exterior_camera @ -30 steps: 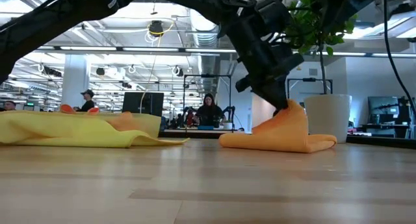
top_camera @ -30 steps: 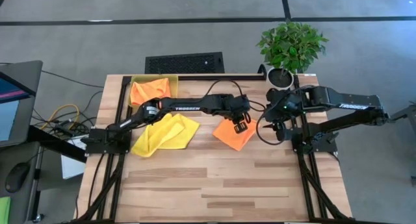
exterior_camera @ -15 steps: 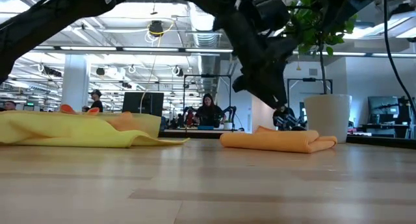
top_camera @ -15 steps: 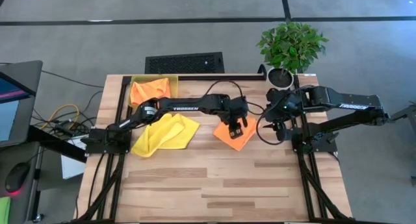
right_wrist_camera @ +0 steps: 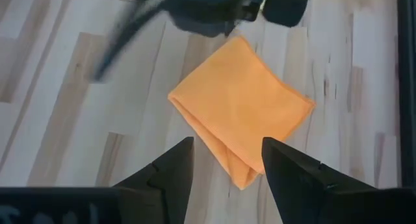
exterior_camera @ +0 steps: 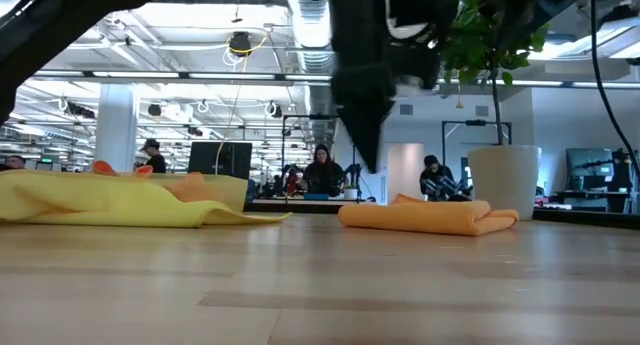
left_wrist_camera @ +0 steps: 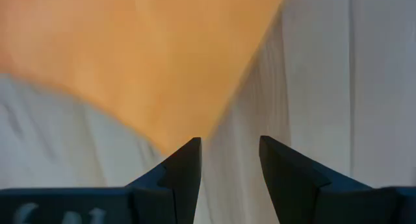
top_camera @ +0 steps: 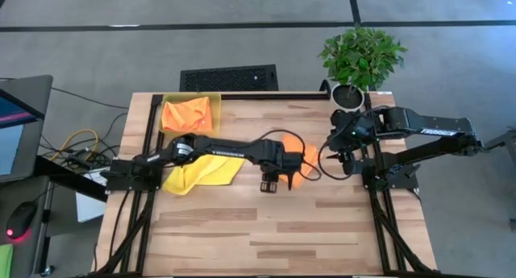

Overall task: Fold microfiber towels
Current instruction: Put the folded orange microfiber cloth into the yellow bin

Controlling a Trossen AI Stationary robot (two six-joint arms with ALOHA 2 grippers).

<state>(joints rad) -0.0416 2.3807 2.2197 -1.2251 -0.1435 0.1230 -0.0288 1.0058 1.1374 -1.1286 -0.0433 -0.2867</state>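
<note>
A folded orange towel (top_camera: 305, 160) lies flat on the table right of centre; it also shows in the low view (exterior_camera: 430, 217) and the right wrist view (right_wrist_camera: 240, 113). My left gripper (top_camera: 272, 186) is open and empty, just off the towel's near-left edge; in its wrist view (left_wrist_camera: 230, 152) the towel (left_wrist_camera: 143, 55) lies ahead of the fingers. My right gripper (right_wrist_camera: 227, 152) is open and empty above the table to the towel's right (top_camera: 339, 159). A crumpled yellow towel (top_camera: 203, 168) lies at the left. A second orange towel (top_camera: 187, 115) lies in the bin. No pink towel shows.
A translucent yellow bin (top_camera: 211, 97) stands at the far left corner. A potted plant (top_camera: 360, 62) in a white pot stands at the far right. Bare wooden tabletop (top_camera: 274, 238) fills the near half. People stand in the room behind (exterior_camera: 322, 173).
My left gripper has let go of the orange towel's raised part, which has dropped flat onto the folded stack. The gripper has then gone toward the table's near edge and a little left, off the towel. My right arm has kept still.
</note>
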